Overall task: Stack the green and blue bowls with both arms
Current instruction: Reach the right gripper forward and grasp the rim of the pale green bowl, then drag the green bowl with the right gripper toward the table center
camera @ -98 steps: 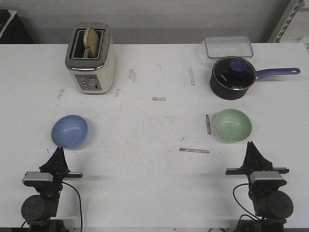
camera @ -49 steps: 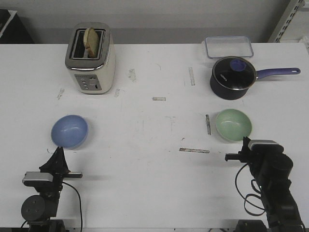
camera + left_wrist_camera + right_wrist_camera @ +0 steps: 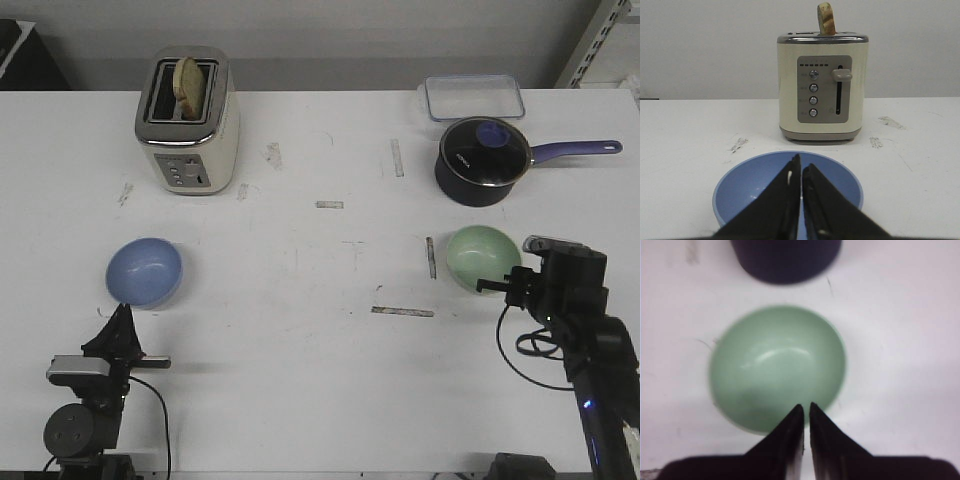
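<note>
The blue bowl [image 3: 145, 271] sits upright on the white table at the front left; it also shows in the left wrist view [image 3: 747, 187]. My left gripper [image 3: 120, 318] rests shut and empty just in front of it [image 3: 801, 168]. The green bowl [image 3: 481, 257] sits upright at the front right, below the navy saucepan; it also shows in the right wrist view [image 3: 777, 367]. My right gripper [image 3: 500, 287] is raised, shut and empty, with its tips over the bowl's near rim [image 3: 806, 408].
A cream toaster [image 3: 187, 120] with bread stands at the back left. A navy saucepan [image 3: 485, 160] with a long handle stands right behind the green bowl, and a clear lidded box [image 3: 473, 97] behind that. Tape marks dot the table's middle.
My right arm has dipped slightly from its rest pose and moved forward until its tips hang over the green bowl's near rim. The left arm and both bowls have not moved.
</note>
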Controlling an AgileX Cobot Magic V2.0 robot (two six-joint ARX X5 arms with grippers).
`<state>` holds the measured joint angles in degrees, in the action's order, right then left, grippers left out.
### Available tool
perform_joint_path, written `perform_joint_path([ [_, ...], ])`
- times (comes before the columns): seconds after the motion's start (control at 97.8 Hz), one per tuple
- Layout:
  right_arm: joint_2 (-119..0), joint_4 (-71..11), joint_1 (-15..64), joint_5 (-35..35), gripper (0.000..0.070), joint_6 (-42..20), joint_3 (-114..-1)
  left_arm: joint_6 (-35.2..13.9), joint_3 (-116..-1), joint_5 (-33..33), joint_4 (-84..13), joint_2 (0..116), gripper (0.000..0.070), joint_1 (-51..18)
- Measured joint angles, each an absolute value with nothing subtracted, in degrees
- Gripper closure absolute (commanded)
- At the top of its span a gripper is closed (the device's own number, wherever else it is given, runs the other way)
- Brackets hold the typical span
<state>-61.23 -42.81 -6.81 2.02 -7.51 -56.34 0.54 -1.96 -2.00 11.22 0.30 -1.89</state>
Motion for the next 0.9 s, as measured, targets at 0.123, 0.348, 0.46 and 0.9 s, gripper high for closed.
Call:
perform_joint_path([
  [0.123,-67.4,-46.5,-9.3,5.8,0.0624,-7.6,-61.8,0.5,-2.0,-2.0,11.2,0.3,0.0699,-1.9],
  [0.348,-76.3,-47.5,-13.6,13.2,0.0283,-7.7,-67.2,0.5,-2.0,-2.0,11.2,0.3,0.0699,-1.9],
  [0.46,-79.6,-47.5,-15.3,13.5,0.0278,-7.8,-67.4,0.5,-2.0,-2.0,11.2,0.3,0.0699,-1.9],
  [0.9,-90.6,-43.9,-16.9,13.9,0.0407,-7.6,-67.5,0.5,-2.0,-2.0,11.2,0.3,0.0699,-1.9],
])
